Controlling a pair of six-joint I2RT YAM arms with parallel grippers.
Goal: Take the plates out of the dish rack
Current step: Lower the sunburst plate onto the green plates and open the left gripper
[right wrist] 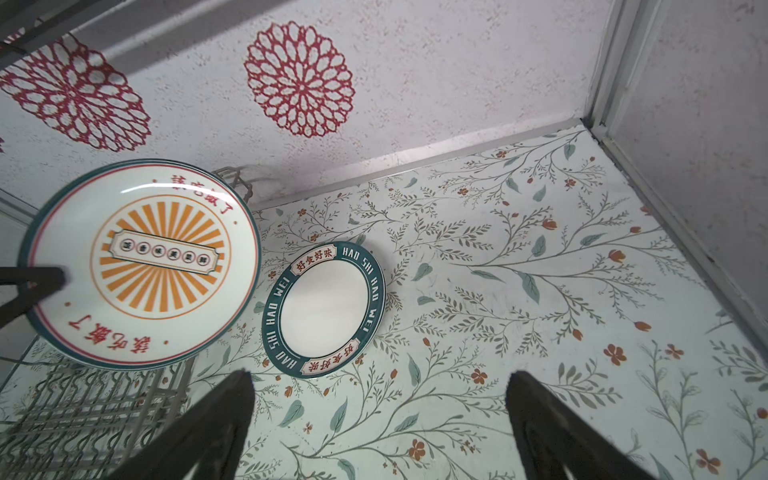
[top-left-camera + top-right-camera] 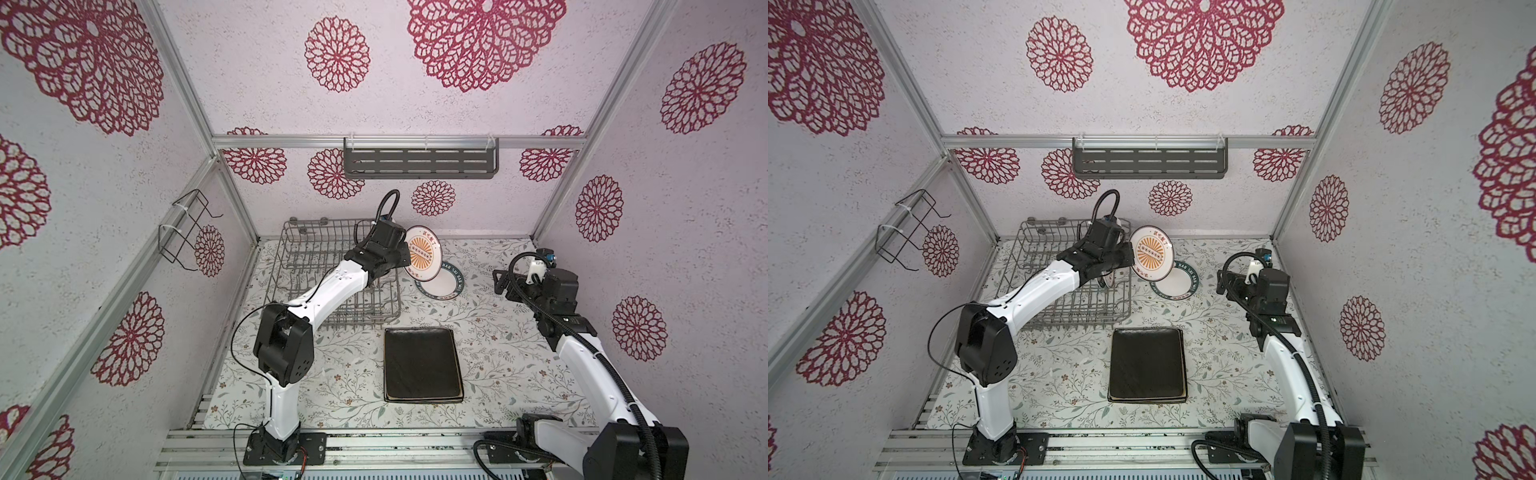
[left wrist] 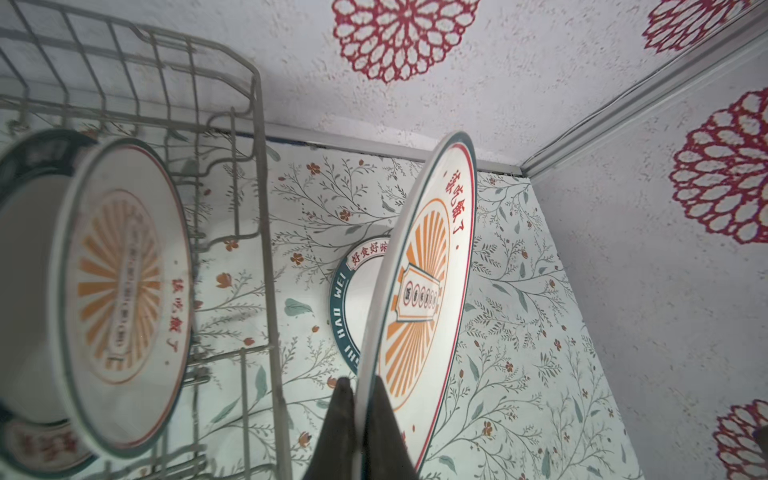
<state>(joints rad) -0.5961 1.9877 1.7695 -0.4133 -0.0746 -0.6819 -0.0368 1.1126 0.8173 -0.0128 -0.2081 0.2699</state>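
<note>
As I look down through both top views, my left gripper [image 2: 402, 261] is clamped on the rim of a round sunburst plate [image 2: 424, 254]. It holds the plate on edge and tilted, just past the right side of the dish rack [image 2: 307, 253]. Under it, a lettered-rim plate [image 2: 451, 289] lies flat on the table [image 2: 511, 357], partly covered from this angle. A dark rectangular plate [image 2: 1147, 363] lies flat nearer the front, with a paler edge showing beneath it. The right gripper [image 2: 1223, 282] hangs well to the right of both round plates.

From the left wrist, I see the two black fingers [image 3: 386, 428] pinching the sunburst plate's rim between them. The lettered-rim plate sits on the table behind it. Inside the rack, more round plates [image 3: 124, 291] stand upright among the tines; they are blurred, and I cannot count them.

From the right wrist, that gripper's jaws are spread wide with nothing between them, over bare table. The lettered-rim plate [image 1: 324, 309] lies just beyond the fingertips, and the sunburst plate [image 1: 141, 262] hangs beside it, above the rack's corner.
</note>
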